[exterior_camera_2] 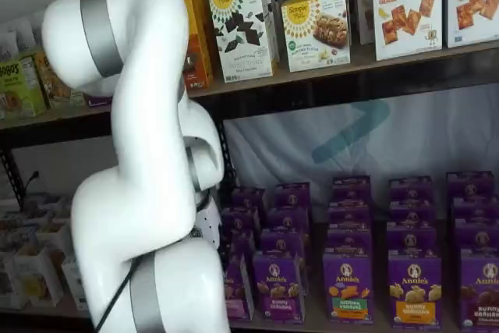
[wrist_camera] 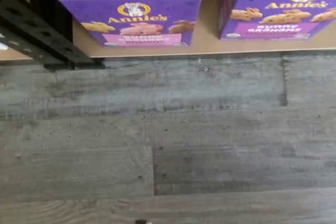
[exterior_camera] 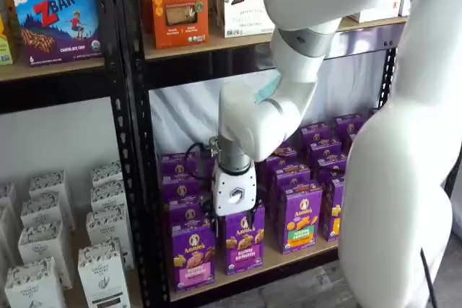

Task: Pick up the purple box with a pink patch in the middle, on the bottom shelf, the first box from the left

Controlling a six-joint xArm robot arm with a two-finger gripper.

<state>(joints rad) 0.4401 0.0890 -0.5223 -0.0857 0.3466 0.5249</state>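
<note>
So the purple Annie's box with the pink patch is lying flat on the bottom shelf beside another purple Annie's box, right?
Not quite: the purple Annie's box with the pink patch stands upright, as a shelf view shows. It is on the bottom shelf, beside another purple Annie's box.

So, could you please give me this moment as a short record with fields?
target: purple box, pink patch, front row of the bottom shelf
neighbour: purple box with darker pink patch beside it
gripper: white body hangs in front of the boxes; fingers not seen
contact: none visible
wrist view: target at the shelf edge, floor below
</note>
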